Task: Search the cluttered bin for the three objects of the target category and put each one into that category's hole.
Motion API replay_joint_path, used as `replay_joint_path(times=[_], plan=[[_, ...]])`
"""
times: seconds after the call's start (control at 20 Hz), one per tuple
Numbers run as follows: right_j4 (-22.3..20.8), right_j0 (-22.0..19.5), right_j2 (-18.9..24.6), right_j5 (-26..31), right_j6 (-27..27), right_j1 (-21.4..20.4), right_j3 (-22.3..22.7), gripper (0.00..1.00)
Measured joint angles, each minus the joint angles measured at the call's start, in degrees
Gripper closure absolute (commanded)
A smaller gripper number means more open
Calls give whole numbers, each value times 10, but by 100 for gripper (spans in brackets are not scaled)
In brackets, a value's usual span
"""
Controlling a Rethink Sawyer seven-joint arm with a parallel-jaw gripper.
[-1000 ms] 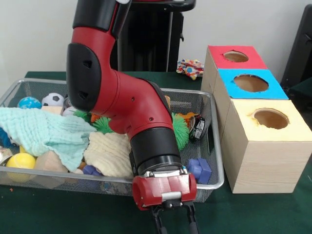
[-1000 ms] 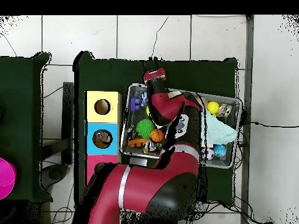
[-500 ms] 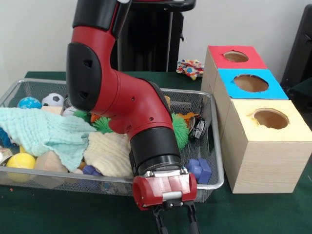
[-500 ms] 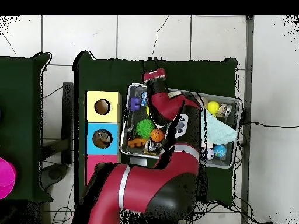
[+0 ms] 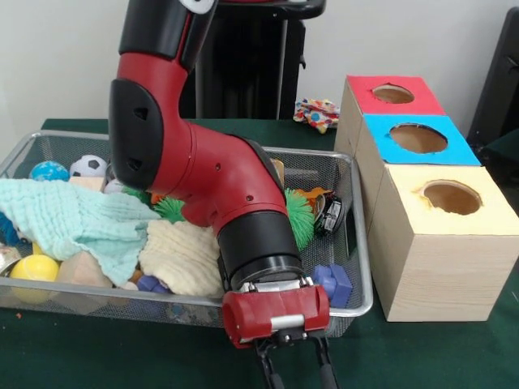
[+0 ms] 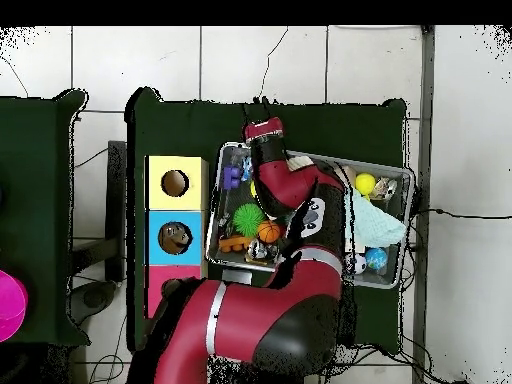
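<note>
Two dark green tables [image 5: 97, 356] on pale tiled floor [image 6: 140, 60]; end effector [image 5: 295, 373] fingers spread apart, empty.

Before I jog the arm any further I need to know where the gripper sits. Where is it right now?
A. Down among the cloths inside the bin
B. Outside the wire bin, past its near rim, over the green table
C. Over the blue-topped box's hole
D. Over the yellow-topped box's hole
B: in the front view the gripper hangs below the wire bin's near rim, over the green table, well clear of the boxes.
</note>
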Motion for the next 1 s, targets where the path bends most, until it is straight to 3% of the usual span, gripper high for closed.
replay_joint_path(times=[0.45,0.8,1.0], plan=[[5,-14,1,-186,0,40,-16,0],[18,-12,0,-259,0,66,-38,0],[24,-11,-5,-272,0,72,-42,0]])
